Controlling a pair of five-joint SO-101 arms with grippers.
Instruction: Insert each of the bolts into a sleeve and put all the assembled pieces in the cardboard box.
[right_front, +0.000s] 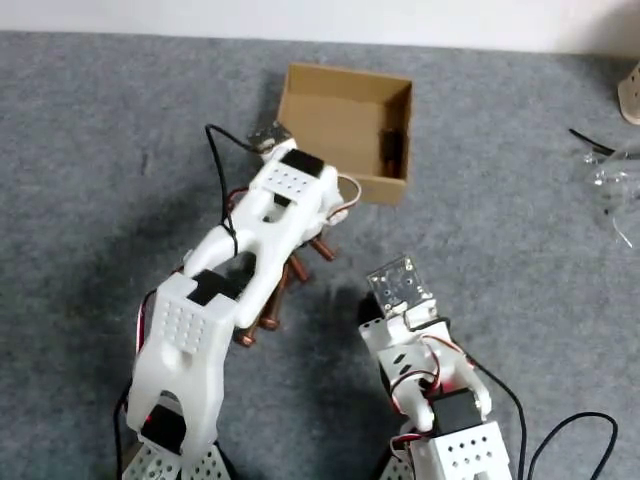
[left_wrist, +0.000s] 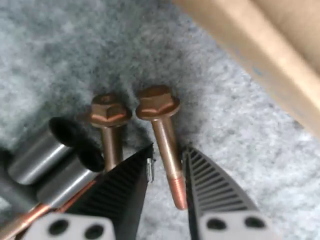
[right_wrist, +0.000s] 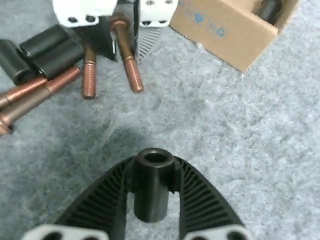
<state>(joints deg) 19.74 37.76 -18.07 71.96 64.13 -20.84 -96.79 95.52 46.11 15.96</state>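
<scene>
my left fingers (left_wrist: 200, 180) are drawn narrow around the shank of one bolt (left_wrist: 161, 132); its hex head points toward the top of the frame and its threaded tip pokes out between them; i cannot tell whether it is clear of the grey surface (left_wrist: 60, 45); a second bolt (left_wrist: 109, 125) lies just beside it, its shank partly hidden behind one finger; three loose sleeves (left_wrist: 42, 155) lie at lower left, the leftmost cut off by the edge; my right fingers (right_wrist: 112, 192) hold a dark sleeve (right_wrist: 151, 182) upright, bore open at the top; the cardboard box (right_front: 345, 125) sits upper centre in the high view, with a dark piece (right_front: 392, 150) against its right wall, too shadowed to make out; my left arm (right_front: 260, 220) covers much there, and bolt ends (right_front: 322, 248) peek out beside it
</scene>
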